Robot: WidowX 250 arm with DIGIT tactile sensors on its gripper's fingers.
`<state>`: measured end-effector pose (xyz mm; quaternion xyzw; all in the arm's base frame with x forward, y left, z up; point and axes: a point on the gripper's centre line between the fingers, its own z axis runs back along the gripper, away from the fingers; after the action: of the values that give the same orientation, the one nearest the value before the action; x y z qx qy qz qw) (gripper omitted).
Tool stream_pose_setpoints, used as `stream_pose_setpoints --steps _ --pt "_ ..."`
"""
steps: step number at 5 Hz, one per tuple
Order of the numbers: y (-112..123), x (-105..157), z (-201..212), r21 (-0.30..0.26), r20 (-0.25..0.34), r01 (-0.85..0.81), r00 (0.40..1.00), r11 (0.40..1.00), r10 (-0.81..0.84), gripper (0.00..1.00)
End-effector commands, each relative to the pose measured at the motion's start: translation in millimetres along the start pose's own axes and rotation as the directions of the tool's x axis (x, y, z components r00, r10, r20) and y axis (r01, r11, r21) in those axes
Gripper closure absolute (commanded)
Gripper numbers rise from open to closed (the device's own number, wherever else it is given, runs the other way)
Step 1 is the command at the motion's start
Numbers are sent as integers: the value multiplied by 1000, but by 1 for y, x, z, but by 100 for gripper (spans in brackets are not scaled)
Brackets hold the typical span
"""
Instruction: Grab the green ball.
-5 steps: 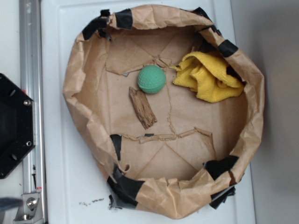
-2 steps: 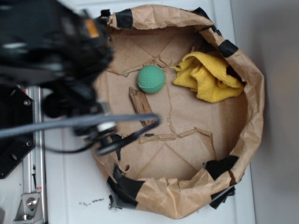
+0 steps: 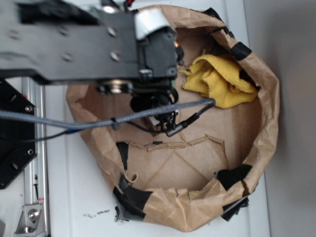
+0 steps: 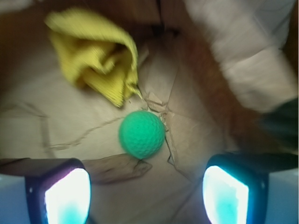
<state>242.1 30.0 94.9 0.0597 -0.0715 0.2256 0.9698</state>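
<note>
**Gripper over the ball, grasp not yet made**

The green ball (image 4: 141,134) lies loose on the paper floor, just below the yellow cloth (image 4: 96,58) and touching the wood chunk (image 4: 117,168). The gripper (image 4: 145,196) hangs above it, jaws spread wide and empty; descent and closing remain. The exterior view hides the ball under the arm (image 3: 89,44), yet shows much of the paper basin (image 3: 269,118).

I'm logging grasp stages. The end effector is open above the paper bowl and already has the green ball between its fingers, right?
Not quite. The end effector is open over the paper bowl, but the green ball lies free on the paper ahead of the fingers, beside the yellow cloth. The wrist view shows this.
</note>
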Motion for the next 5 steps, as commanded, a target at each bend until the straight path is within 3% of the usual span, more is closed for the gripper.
stream_pose_setpoints --steps 1,2,4,5 --pt "30 10 -22 21 20 -90 996 996 90 0" --pt "39 19 -33 -23 12 -88 996 996 89 0" --pt "4 27 -68 -123 -100 31 994 992 -43 0" --pt "-23 30 -60 -187 -94 83 990 979 -102 0"
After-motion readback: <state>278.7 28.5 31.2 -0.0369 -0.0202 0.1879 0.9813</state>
